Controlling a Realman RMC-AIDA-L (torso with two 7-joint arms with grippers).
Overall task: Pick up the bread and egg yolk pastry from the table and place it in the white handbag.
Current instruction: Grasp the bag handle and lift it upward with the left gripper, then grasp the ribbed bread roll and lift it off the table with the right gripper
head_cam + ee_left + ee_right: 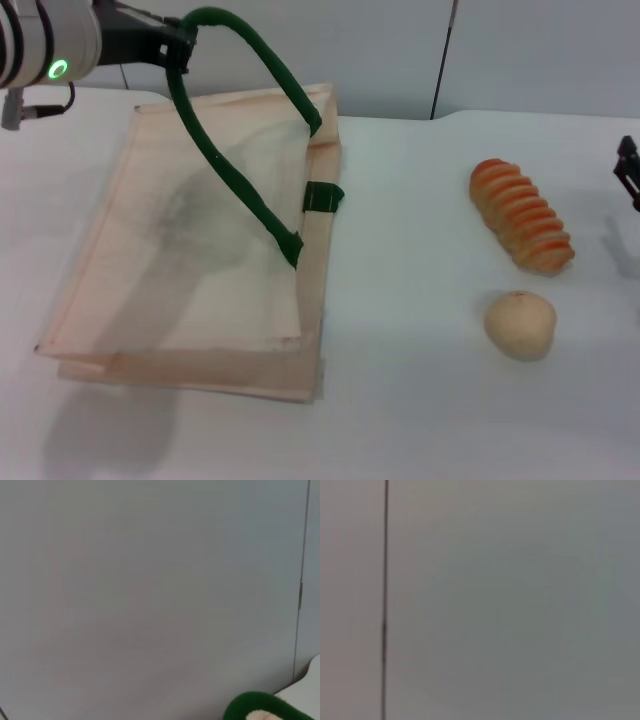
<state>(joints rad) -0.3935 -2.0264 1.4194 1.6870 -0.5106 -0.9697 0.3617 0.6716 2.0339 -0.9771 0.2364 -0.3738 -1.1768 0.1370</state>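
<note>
The bread (522, 216), a long loaf of orange-topped ridges with tan grooves, lies on the right part of the wide plain white table (400, 300), slanting from far-left to near-right. Just nearer than its near end, apart from it, sits the egg yolk pastry (520, 324), a small smooth pale-tan ball. Bare tabletop lies all round both foods: a broad strip to their left up to the bag, and more room on the near side toward the table's front.

The white handbag (190, 260), a large cream fabric tote, lies flat on the left half of the table, well apart from the foods. Its right edge carries a green tab (323, 197), and its upper layer is lifted so the mouth gapes toward the right. One dark green rope handle (240, 150) arches up from that edge to the far-left corner of the head view, where the left gripper (178, 48) is clamped on it, holding it raised above the bag. The left wrist view shows only a curve of the same green handle (260, 705) against a grey wall (150, 580).

The right gripper (628, 170) shows only as a dark sliver at the right edge, beyond the bread and not touching it; whether its fingers are apart or together cannot be told.
</note>
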